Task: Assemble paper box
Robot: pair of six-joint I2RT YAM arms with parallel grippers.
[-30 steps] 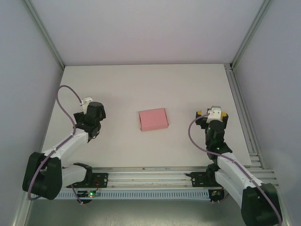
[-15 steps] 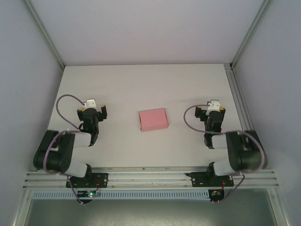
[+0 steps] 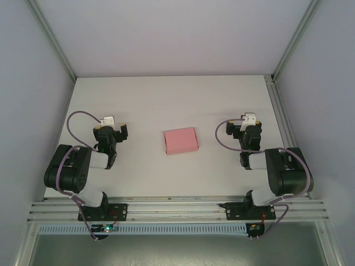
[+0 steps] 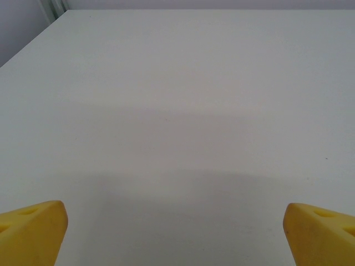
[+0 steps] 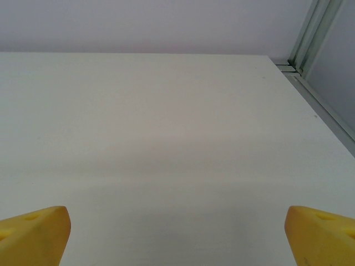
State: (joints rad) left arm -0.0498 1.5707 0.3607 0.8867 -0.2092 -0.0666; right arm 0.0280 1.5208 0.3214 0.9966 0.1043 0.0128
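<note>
I read the paper box (image 3: 181,141) as thin, smooth, matt pink card. The table (image 3: 166,100) is a smooth, matt white board. The yellow fingertips (image 4: 33,231) look like matt, faintly grainy plastic. The front rail (image 3: 177,206) is bare, dull-sheen metal.

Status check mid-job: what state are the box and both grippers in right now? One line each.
paper box: formed into a small rectangular box, top looks shut, lying on the table between the arms, untouched.
left gripper: open, empty, left of the box and apart from it.
right gripper: open, empty, right of the box and apart from it.
</note>
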